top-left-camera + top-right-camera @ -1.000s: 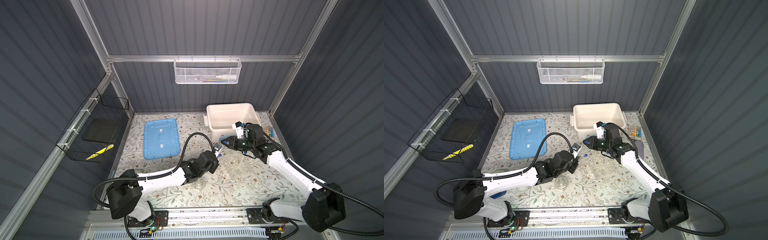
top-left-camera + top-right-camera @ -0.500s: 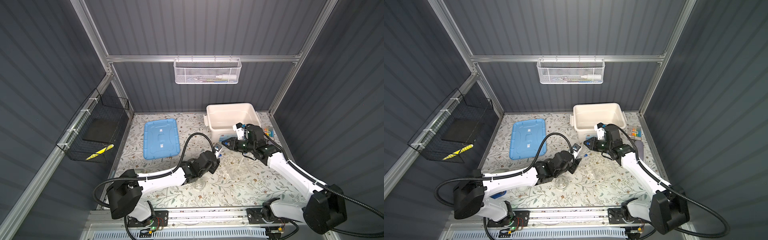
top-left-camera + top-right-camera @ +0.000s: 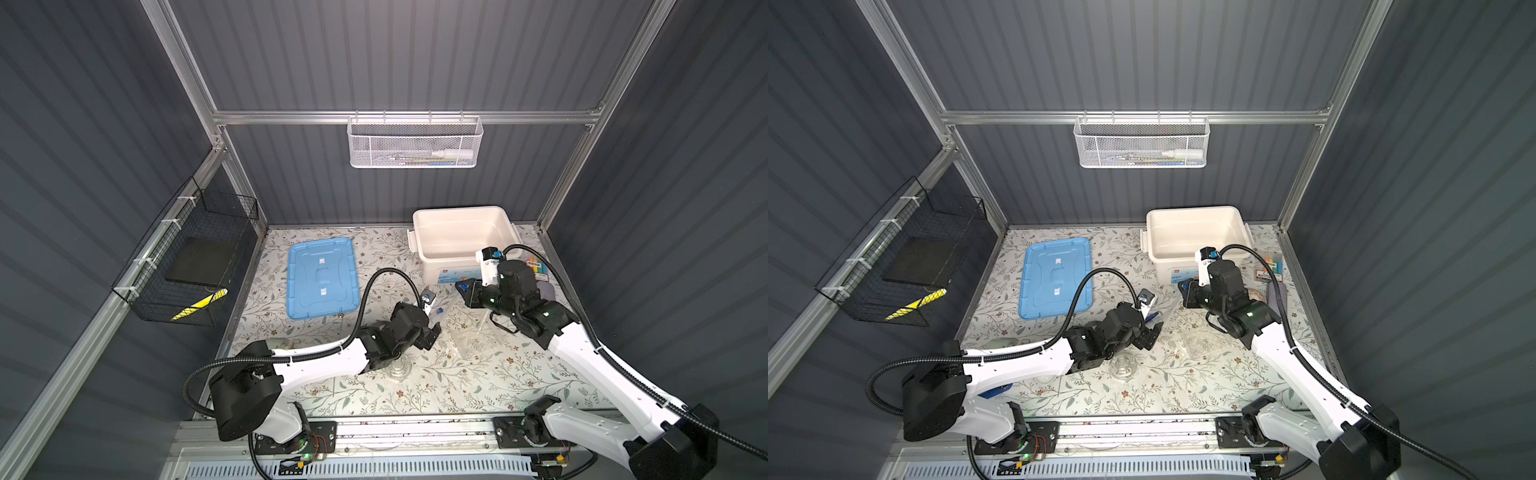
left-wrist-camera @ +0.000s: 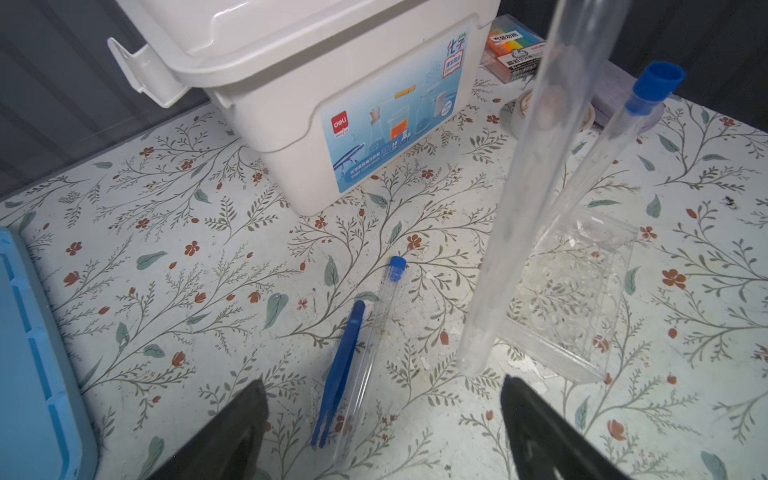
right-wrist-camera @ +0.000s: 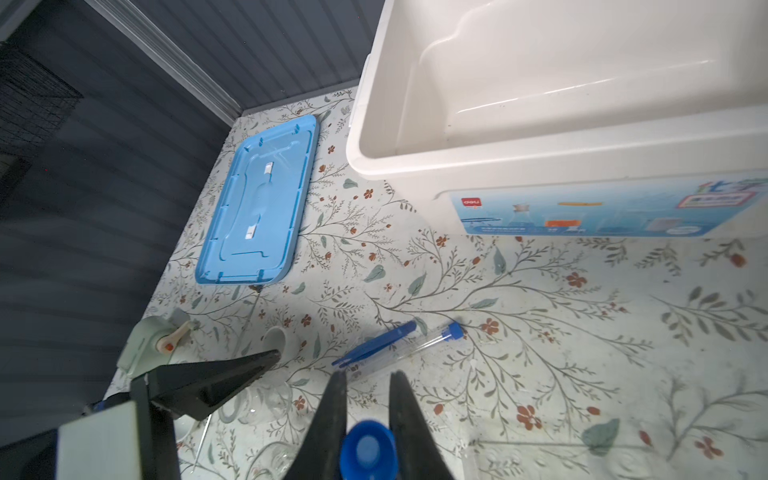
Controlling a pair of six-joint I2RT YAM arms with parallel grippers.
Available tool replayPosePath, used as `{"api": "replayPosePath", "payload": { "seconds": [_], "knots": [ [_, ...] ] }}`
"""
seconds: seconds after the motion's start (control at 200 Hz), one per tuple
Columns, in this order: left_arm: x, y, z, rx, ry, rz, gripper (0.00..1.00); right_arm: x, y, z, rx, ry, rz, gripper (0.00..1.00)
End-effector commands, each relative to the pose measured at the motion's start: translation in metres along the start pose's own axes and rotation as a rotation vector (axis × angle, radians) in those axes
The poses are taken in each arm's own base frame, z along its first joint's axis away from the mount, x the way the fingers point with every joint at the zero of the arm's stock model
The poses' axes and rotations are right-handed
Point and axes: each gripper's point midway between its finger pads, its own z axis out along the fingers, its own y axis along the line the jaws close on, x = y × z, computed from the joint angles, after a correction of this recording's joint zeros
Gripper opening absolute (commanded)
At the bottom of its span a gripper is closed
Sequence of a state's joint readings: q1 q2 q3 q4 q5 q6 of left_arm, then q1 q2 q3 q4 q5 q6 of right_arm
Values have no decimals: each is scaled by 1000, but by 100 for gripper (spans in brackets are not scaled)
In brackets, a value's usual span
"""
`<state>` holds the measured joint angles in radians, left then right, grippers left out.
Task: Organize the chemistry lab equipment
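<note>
Right end effector [image 5: 369, 376] pinched shut on a capped tube [image 5: 368, 451] near the bin [image 5: 540, 166], left end effector [image 4: 382, 380] spread wide over a loose tube [image 4: 370, 340] & tweezers [image 4: 340, 365] side by side on the counter [image 4: 187, 291]; risk: left closes on both, or glass skids out w/ a light squeeze.

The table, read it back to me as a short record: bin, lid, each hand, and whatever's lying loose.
bin: white, open, nothing seen inside, back right of the table
lid: blue, flat on the table, left of the bin
left hand: open, over the loose tube and tweezers
right hand: shut on a blue-capped tube
loose tube: lying on the table beside the blue tweezers
</note>
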<state>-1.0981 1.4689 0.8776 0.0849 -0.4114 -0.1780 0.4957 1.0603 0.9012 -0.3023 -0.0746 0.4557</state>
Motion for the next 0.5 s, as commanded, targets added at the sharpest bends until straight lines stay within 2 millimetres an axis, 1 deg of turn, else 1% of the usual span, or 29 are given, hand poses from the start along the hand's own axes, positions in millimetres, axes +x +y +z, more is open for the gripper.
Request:
{"api": "replayPosePath", "payload": {
  "seconds": [0.0,0.125,0.195,0.235,0.375,0.495],
  "knots": [
    [-4,12,-7,-46,-27,-43,92,-1,-20,-12,153,-59,-82,11],
    [-1,13,-6,-49,-16,-45,92,2,-23,-22,225,-101,-137,10],
    [1,13,-5,-50,-12,-46,92,4,-25,-26,267,-115,-163,10],
    [1,13,-5,-51,-10,-47,92,5,-26,-28,291,-125,-179,12],
    [2,12,-4,-49,-7,-47,93,8,-31,-32,379,-153,-223,11],
    [3,12,-3,-50,0,-44,93,14,-35,-31,405,-164,-231,12]
  ]
}}
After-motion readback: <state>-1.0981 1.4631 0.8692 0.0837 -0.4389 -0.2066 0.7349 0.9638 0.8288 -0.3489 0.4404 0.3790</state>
